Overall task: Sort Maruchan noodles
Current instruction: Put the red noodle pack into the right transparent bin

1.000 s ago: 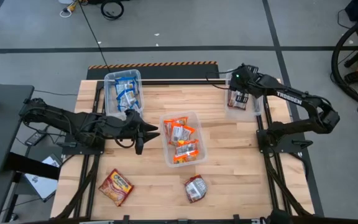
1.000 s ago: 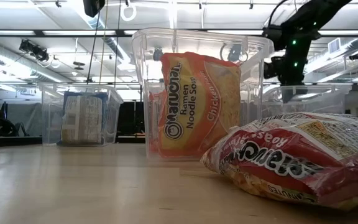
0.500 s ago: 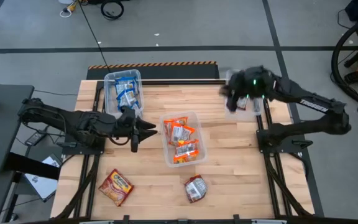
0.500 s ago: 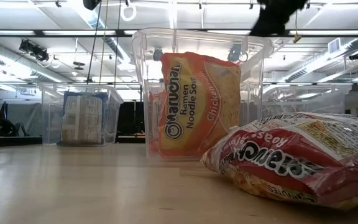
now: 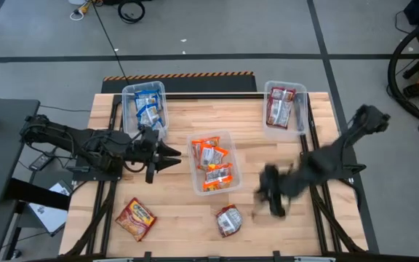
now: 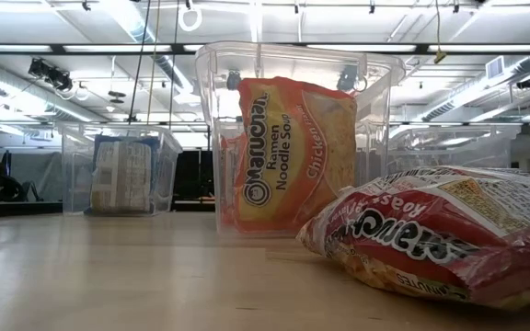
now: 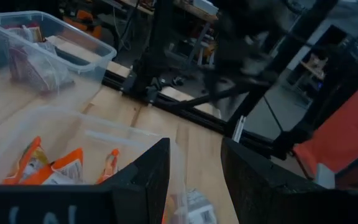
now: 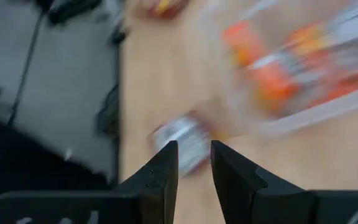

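A dark red noodle packet (image 5: pixel 229 220) lies flat on the table near the front edge; it fills the right of the low view (image 6: pixel 440 230). An orange-red packet (image 5: pixel 136 218) lies at the front left. My right gripper (image 5: pixel 271 195) is blurred, just right of the dark red packet, open and empty. Its wrist view shows that packet (image 8: pixel 182 140) ahead of the fingers. My left gripper (image 5: pixel 167 154) is open and empty, level beside the left wall of the middle bin (image 5: pixel 213 161), which holds orange packets (image 6: pixel 293 161).
A clear bin with blue packets (image 5: pixel 144 108) stands at the far left. A clear bin with dark red packets (image 5: pixel 285 109) stands at the far right. Bare wood lies between the middle bin and the right frame rail (image 5: pixel 313 196).
My right gripper has swung fast from over the far right bin toward the table's near edge, ending beside the dark red packet on the table. My left gripper has drawn back a little toward the table's left edge. The packets have not moved.
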`<act>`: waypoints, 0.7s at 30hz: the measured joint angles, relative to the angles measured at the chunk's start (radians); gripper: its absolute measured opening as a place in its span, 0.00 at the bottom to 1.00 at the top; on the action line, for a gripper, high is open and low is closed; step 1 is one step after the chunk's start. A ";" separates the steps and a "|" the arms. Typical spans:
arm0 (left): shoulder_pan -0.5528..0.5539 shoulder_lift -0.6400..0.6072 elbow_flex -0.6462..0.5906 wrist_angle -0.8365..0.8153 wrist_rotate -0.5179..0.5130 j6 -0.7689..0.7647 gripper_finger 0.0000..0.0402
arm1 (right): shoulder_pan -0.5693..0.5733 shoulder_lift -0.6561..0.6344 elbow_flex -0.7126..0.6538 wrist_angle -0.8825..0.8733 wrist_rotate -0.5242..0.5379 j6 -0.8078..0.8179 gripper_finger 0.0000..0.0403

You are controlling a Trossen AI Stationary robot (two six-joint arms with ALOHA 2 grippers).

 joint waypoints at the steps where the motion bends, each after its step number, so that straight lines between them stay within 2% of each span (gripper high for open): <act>1: 0.000 0.000 0.000 -0.006 0.001 0.009 0.37 | 0.047 0.041 0.000 0.037 0.000 0.013 0.25; 4: 0.000 0.000 0.000 -0.009 0.008 0.024 0.37 | 0.148 0.182 0.011 0.157 0.000 0.027 0.25; 6: 0.000 0.000 0.000 -0.009 0.034 0.030 0.37 | 0.186 0.287 0.053 0.176 -0.006 0.017 0.25; 9: -0.013 0.002 0.000 -0.012 0.103 0.050 0.37 | 0.213 0.433 0.150 0.132 -0.007 -0.071 0.25; 15: -0.103 0.004 0.000 -0.074 0.125 -0.014 0.37 | 0.223 0.662 0.356 -0.080 0.135 -0.325 0.25; 18: -0.166 0.008 0.000 -0.097 0.092 -0.073 0.37 | 0.222 0.736 0.384 -0.135 0.191 -0.439 0.26; 21: -0.229 0.044 0.000 -0.180 0.082 -0.154 0.37 | 0.223 0.786 0.384 -0.133 0.184 -0.539 0.29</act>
